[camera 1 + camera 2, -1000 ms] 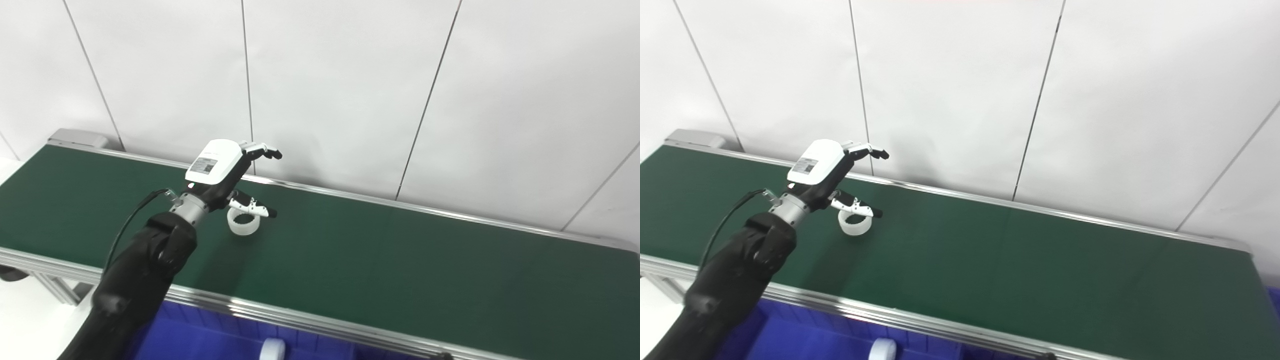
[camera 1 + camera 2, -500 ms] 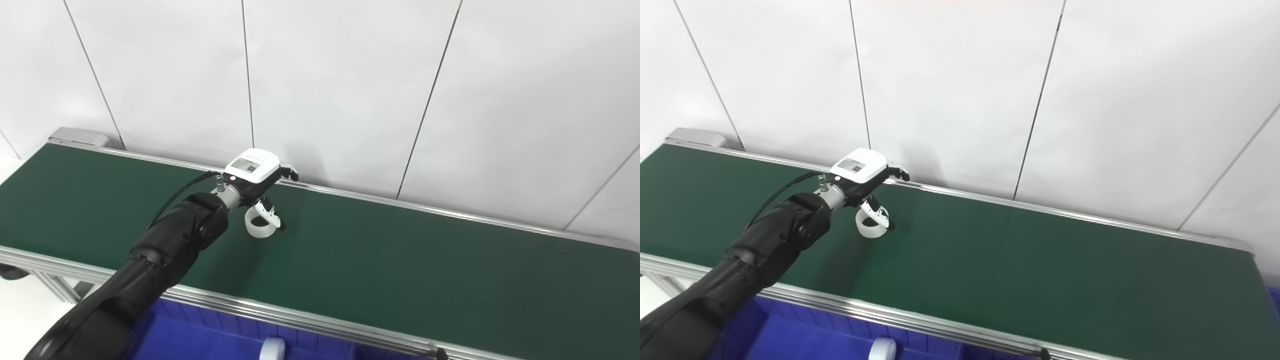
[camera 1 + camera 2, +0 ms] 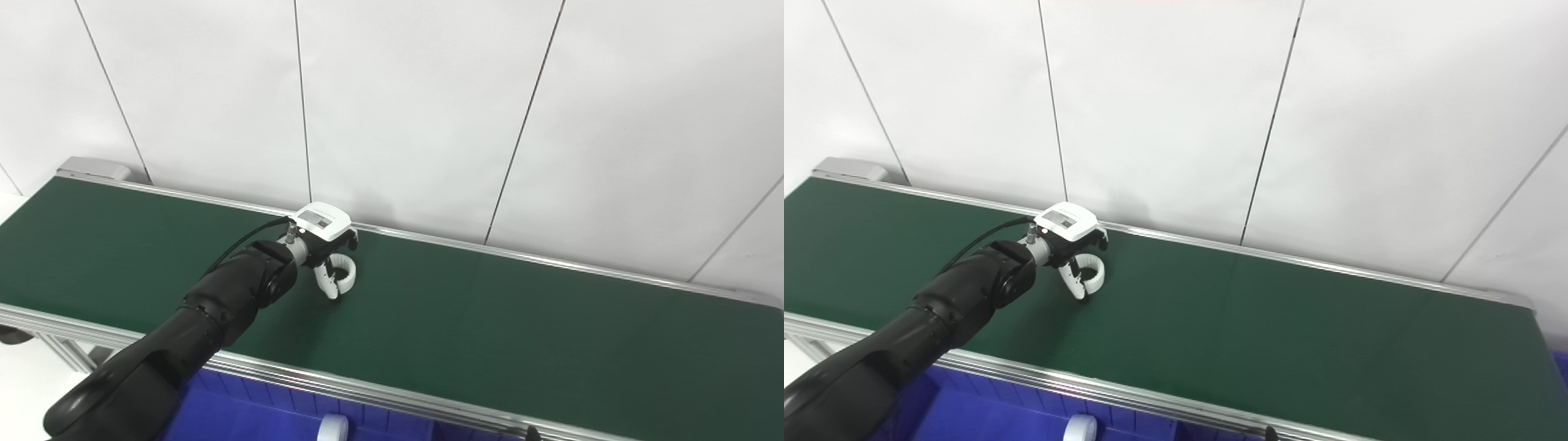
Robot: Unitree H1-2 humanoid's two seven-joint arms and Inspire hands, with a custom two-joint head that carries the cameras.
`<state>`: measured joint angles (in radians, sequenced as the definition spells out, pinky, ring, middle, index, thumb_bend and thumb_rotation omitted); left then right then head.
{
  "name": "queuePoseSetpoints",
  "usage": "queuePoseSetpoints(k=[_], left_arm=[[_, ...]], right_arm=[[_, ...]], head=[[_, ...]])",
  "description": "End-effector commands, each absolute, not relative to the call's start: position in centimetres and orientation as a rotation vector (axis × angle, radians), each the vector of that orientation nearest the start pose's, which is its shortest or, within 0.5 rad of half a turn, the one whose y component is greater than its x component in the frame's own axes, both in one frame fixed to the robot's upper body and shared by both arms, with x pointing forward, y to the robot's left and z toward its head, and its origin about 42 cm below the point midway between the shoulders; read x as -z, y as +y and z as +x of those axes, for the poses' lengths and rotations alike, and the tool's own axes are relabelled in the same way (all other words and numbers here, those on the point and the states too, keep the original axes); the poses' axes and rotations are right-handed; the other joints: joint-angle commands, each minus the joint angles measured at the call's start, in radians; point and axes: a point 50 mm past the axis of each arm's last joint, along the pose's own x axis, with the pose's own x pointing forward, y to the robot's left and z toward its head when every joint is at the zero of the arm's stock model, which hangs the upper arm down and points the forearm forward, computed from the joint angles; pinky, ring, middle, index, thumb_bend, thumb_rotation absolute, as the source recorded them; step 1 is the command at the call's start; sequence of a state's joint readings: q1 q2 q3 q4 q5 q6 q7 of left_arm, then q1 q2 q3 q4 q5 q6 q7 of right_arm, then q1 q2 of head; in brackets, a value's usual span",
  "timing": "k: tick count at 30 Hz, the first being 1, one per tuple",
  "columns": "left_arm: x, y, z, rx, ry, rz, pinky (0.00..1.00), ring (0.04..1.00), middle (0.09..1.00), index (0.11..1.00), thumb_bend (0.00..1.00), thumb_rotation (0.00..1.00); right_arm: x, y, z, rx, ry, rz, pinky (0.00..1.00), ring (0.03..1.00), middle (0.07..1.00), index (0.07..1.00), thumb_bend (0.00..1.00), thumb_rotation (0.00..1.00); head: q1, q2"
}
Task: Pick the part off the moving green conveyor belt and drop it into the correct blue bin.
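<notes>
1. Left hand [image 3: 323, 236] is reaching over the green conveyor belt [image 3: 490, 331], palm down, near the belt's far rail.
2. Fingers and thumb [image 3: 326, 283] are curling partway closed around the white ring part [image 3: 343, 273]; thumb is touching its near side.
3. Part is sitting directly under the hand; lifted or not, cannot tell.
4. Blue bin [image 3: 245, 416] is lying below the arm, well back from the hand.
5. Right hand is out of view except for a fingertip at the bottom edge.

One green conveyor belt [image 3: 490, 318], two white rings [image 3: 343, 274], at least two blue bins [image 3: 245, 416], one hand [image 3: 323, 236] and a fingertip of the other
</notes>
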<state>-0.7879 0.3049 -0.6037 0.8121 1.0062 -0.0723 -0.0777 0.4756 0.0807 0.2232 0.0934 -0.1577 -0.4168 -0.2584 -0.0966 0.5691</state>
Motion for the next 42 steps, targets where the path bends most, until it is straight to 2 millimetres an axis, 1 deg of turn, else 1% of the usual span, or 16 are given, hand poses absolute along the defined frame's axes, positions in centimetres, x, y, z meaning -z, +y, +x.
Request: queuePoseSetpoints(k=[1,5,7,9,11,12,13,14,20,27,30,34,37,39,40,42], left_arm=[[-16.7,19.6,50.6,0.468,-0.165,1.724,0.75,0.739,0.706,0.695,1.0,0.3],[-15.2,19.2,50.0,0.464,-0.176,1.72,0.71,0.691,0.664,0.662,0.98,0.28],[-14.5,18.9,49.8,0.464,-0.173,1.706,0.68,0.632,0.603,0.622,0.96,0.23],[-14.0,18.7,49.7,0.469,-0.163,1.701,0.68,0.604,0.572,0.606,0.94,0.21],[-13.5,18.2,49.5,0.479,-0.155,1.696,0.67,0.544,0.516,0.583,0.89,0.15],[-13.4,18.1,49.5,0.482,-0.153,1.695,0.66,0.533,0.485,0.558,0.71,0.07],[-13.5,17.9,49.5,0.488,-0.152,1.69,0.65,0.531,0.47,0.532,0.58,0.02],[-13.6,17.8,49.5,0.491,-0.15,1.688,0.64,0.532,0.466,0.522,0.54,0.01],[-14.0,17.1,49.5,0.488,-0.164,1.621,0.65,0.548,0.466,0.514,0.52,0.0],[-14.4,16.5,49.6,0.495,-0.175,1.606,0.66,0.557,0.469,0.511,0.52,0.0],[-15.1,16.3,49.5,0.498,-0.187,1.61,0.68,0.556,0.465,0.514,0.52,0.0],[-16.5,16.0,49.3,0.497,-0.245,1.616,0.67,0.544,0.467,0.511,0.52,0.0],[-18.3,15.8,48.8,0.488,-0.309,1.606,0.66,0.519,0.454,0.515,0.52,0.0],[-19.9,15.8,48.1,0.478,-0.37,1.593,0.65,0.514,0.45,0.514,0.52,0.0],[-20.7,15.8,47.7,0.472,-0.394,1.589,0.64,0.514,0.449,0.514,0.52,0.0],[-22.0,16.0,46.6,0.458,-0.42,1.584,0.65,0.521,0.451,0.516,0.52,0.0]], right_arm=[[-3.1,-14.9,10.6,0.135,0.022,0.009,0.88,0.934,1.0,1.0,0.72,1.0],[-3.2,-14.9,10.6,0.134,0.017,0.009,0.88,0.933,1.0,1.0,0.72,1.0],[-3.3,-14.8,10.5,0.136,0.017,0.01,0.88,0.928,1.0,1.0,0.73,1.0],[-3.4,-14.8,10.5,0.138,0.015,0.012,0.88,0.927,1.0,1.0,0.74,1.0],[-3.5,-14.7,10.5,0.139,0.013,0.011,0.87,0.925,1.0,1.0,0.74,1.0],[-3.5,-14.7,10.5,0.138,0.013,0.01,0.87,0.924,1.0,1.0,0.73,1.0],[-3.5,-14.7,10.5,0.138,0.012,0.009,0.87,0.923,1.0,1.0,0.73,1.0],[-3.5,-14.7,10.5,0.138,0.012,0.009,0.87,0.923,1.0,1.0,0.73,1.0],[-3.6,-14.5,10.4,0.136,0.011,0.011,0.87,0.924,0.998,1.0,0.73,1.0],[-3.7,-14.4,10.4,0.138,0.011,0.011,0.87,0.923,0.988,1.0,0.73,1.0],[-3.8,-14.3,10.4,0.14,0.013,0.018,0.88,0.925,0.987,1.0,0.73,1.0],[-3.9,-14.4,10.4,0.137,0.011,0.017,0.88,0.924,0.986,1.0,0.73,1.0],[-4.0,-14.6,10.4,0.139,0.01,0.012,0.88,0.922,0.991,1.0,0.74,1.0],[-4.3,-14.8,10.5,0.138,0.009,0.009,0.87,0.921,0.991,1.0,0.73,1.0],[-4.4,-14.9,10.5,0.136,0.008,0.009,0.87,0.923,0.992,1.0,0.72,1.0],[-4.7,-15.1,10.6,0.135,0.007,0.008,0.87,0.923,0.993,1.0,0.72,1.0]], head=[[-0.004,0.006],[-0.01,0.012],[-0.016,0.015],[-0.018,0.019],[-0.018,0.019],[-0.018,0.019],[-0.02,0.022],[-0.02,0.022],[-0.028,0.025],[-0.029,0.027],[-0.026,0.03],[-0.017,0.043],[-0.006,0.058],[0.005,0.073],[0.017,0.091],[0.031,0.108]])
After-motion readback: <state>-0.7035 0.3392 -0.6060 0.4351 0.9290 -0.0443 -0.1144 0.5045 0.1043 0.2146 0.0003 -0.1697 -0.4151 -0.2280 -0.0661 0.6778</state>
